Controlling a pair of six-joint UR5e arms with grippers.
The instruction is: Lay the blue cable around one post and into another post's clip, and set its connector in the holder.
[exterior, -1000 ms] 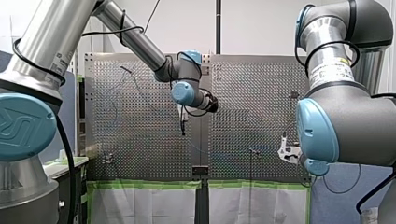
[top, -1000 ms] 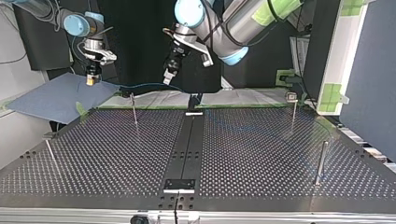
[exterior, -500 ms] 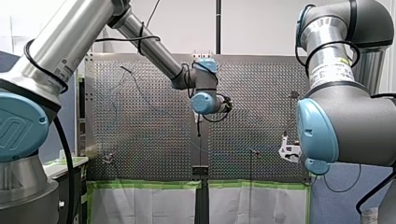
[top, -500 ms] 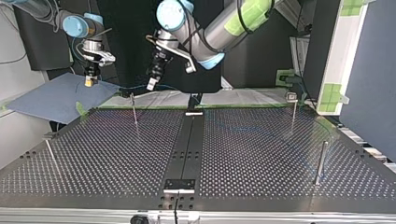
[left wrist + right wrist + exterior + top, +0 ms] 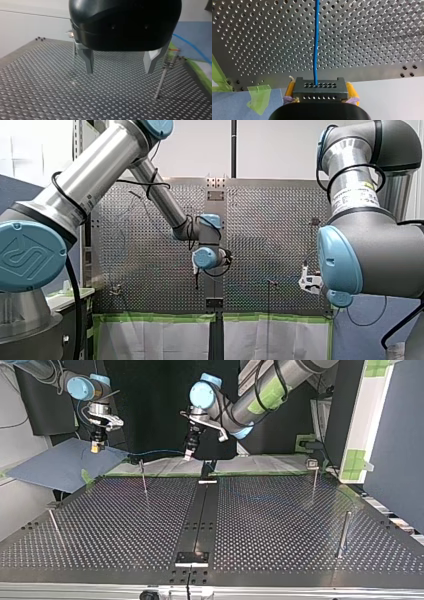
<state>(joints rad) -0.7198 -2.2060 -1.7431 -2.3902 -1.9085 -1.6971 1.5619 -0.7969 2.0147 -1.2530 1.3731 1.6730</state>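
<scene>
My right hand [image 5: 320, 93], upper left in the top view, is clenched on the dark, hole-dotted connector [image 5: 320, 86] between yellow pads [image 5: 290, 90]. The thin blue cable [image 5: 316, 37] runs straight ahead over the counter [image 5: 374, 37]. My left hand [image 5: 119, 70] hangs released.

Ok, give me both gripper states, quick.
Left gripper: open, holding nothing.
Right gripper: shut on the connector of the blue cable.

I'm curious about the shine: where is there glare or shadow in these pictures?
Front view: bright glare along my left arm. Top view: the table faintly mirrors a post; dark backdrop. Left wrist view: left gripper in shade. Right wrist view: evenly lit connector and blue cable.
</scene>
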